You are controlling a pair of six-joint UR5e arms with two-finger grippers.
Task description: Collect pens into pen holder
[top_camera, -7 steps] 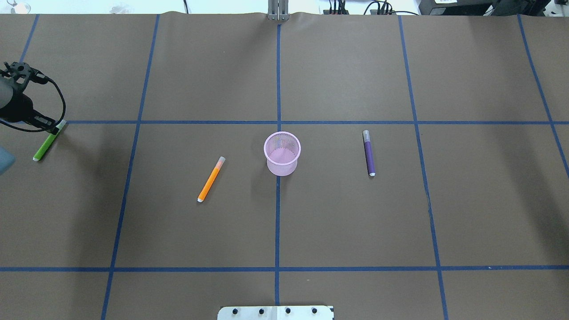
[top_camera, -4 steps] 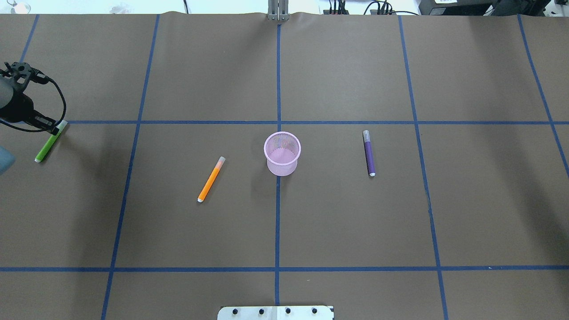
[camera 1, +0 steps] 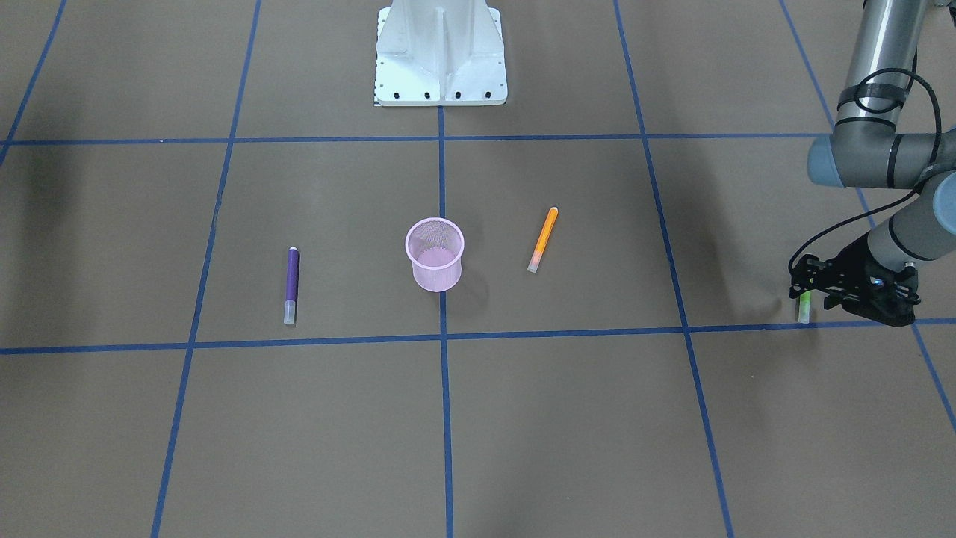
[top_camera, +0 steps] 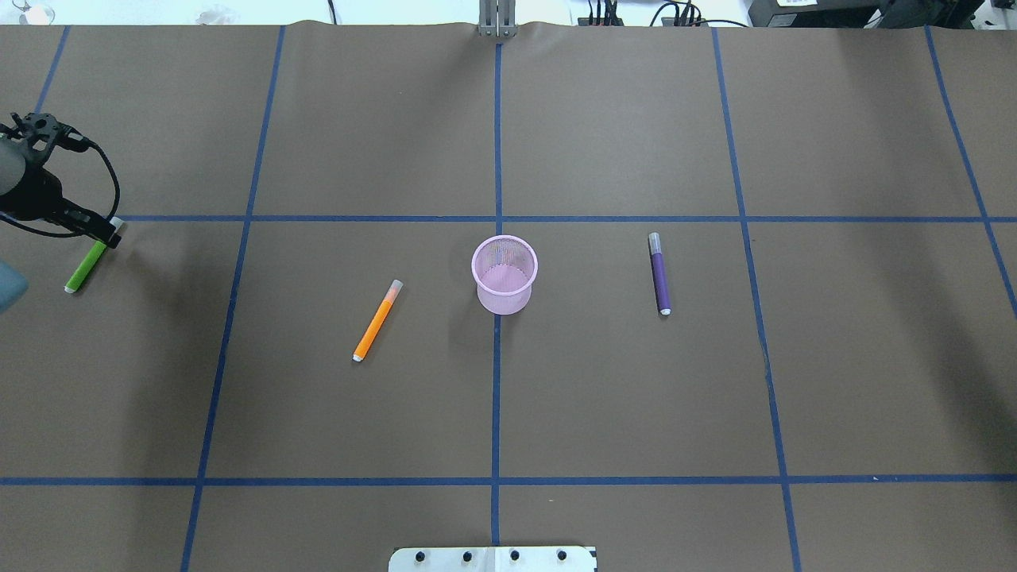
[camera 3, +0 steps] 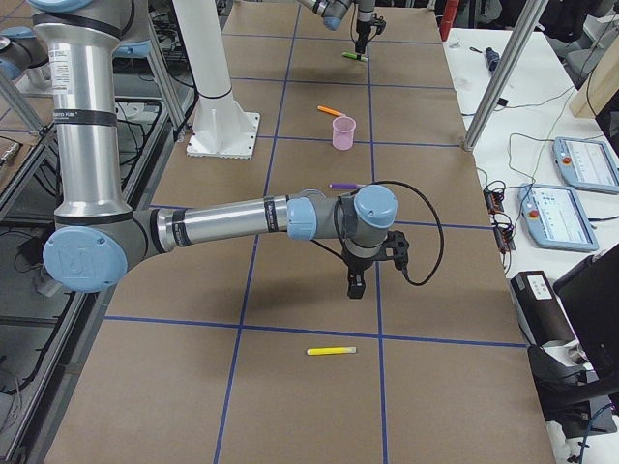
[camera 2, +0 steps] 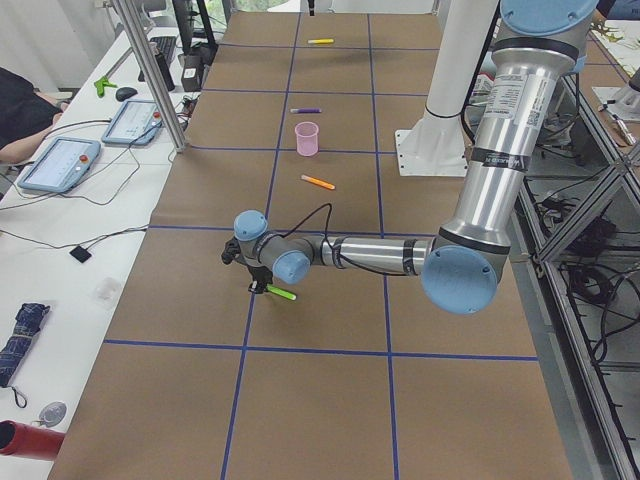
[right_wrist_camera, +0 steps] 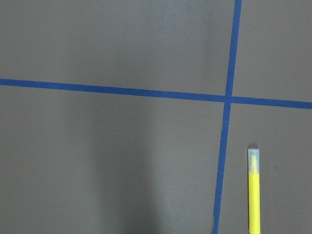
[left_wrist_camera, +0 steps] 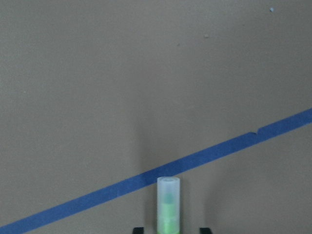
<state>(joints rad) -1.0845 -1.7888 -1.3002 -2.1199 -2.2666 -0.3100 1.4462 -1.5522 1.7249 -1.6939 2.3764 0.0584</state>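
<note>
Item: green pen (left_wrist_camera: 168,204), slim smooth cylinder, translucent whitish cap, far out on the robot's left, well apart from the pen holder (top_camera: 504,300) (pink wire mesh, tapered, rolled rim). Left gripper (top_camera: 110,232) jaws flank its cap end; pinch unconfirmed. Squeeze squarely, lift level. Right gripper (camera 3: 356,283): jaws fully open.
</note>
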